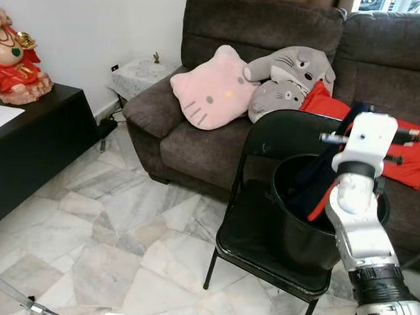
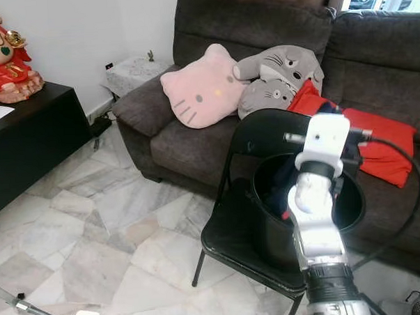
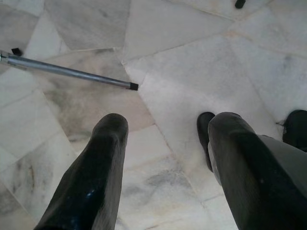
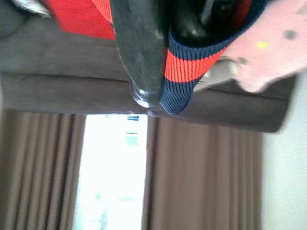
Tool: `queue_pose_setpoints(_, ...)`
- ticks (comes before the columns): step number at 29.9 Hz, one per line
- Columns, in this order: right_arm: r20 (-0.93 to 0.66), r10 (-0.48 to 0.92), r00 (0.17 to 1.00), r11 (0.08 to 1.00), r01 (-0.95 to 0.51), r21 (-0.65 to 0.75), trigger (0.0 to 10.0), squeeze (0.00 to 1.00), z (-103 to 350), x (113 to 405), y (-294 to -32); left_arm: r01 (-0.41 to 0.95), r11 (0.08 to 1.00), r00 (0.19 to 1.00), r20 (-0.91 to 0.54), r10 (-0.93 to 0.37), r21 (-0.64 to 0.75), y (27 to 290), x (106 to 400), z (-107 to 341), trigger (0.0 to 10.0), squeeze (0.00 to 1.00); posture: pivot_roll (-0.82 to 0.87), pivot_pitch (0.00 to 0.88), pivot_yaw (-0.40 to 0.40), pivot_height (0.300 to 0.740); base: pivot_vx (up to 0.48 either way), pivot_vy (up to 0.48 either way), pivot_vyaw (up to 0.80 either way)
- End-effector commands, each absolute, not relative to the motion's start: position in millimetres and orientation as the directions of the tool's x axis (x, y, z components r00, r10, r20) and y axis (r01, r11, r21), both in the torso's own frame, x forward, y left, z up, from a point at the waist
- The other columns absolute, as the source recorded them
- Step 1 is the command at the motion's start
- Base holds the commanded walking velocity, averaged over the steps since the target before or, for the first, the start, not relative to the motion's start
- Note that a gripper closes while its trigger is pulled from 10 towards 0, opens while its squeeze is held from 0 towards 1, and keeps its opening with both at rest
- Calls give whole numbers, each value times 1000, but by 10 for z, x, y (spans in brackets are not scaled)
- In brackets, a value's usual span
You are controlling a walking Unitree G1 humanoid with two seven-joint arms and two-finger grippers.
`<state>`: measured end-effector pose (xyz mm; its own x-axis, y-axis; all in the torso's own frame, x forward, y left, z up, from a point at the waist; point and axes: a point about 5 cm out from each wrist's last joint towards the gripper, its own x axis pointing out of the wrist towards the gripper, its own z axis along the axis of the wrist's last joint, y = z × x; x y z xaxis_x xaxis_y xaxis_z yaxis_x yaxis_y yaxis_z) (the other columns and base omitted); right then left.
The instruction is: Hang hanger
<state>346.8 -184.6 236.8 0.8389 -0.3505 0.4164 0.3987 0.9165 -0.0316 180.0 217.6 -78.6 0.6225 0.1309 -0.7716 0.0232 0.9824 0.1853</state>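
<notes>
Right arm is raised in front of the head camera, forearm near vertical, wrist over the black bucket that sits on the black folding chair. In the right wrist view the right gripper has its fingers clamped on a navy-and-red striped garment; the ribbed hem is pinched between them and folds over past the fingertip. From the head views the same garment trails from the wrist down into the bucket.

Left arm hangs low. Left gripper points at the marble floor, fingers apart, nothing between them. A thin metal rod lies on the floor beyond them.

Around: dark brown sofa just behind the chair, carrying a pink cat cushion, a grey plush and a red cloth. Black surface at the robot's left with a red-robed figurine and a sheet of paper. Curtains and a bright window show past the sofa back in the right wrist view.

Hanger: can't make one out in any view; can't tell whether one is inside the gripped garment.
</notes>
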Motion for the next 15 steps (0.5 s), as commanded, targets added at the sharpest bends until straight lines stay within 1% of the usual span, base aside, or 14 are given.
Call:
queue_pose_setpoints(1,313,-369,875,925,380,28,9922,0,2200,3448,-1854,49,980,610,-782,126,195,2171,1750,-812,10000,0,49,0,-17,740,0,0,0)
queue_pose_setpoints(2,169,-400,901,916,388,102,10000,0,1927,3419,-1873,47,980,610,-782,124,191,2168,1755,-811,10000,0,51,0,-19,740,0,0,0)
queue_pose_setpoints(4,33,-423,906,900,415,137,10000,0,1636,3346,-1898,42,981,611,-782,124,188,2167,1759,-809,10000,0,54,0,-20,740,0,0,0)
queue_pose_setpoints(6,-37,-446,894,884,447,136,10000,0,1447,3241,-1919,38,982,612,-782,124,185,2170,1764,-806,10000,0,56,1,-19,740,0,0,0)
queue_pose_setpoints(8,-79,-446,891,877,453,158,10000,0,1353,3183,-1913,37,983,615,-780,120,180,2174,1771,-801,10000,0,49,10,-16,740,0,0,0)
queue_pose_setpoints(15,-104,-451,886,871,463,166,10000,0,1342,3150,-1927,39,983,613,-781,118,179,2185,1778,-797,10000,0,46,24,-13,740,0,0,0)
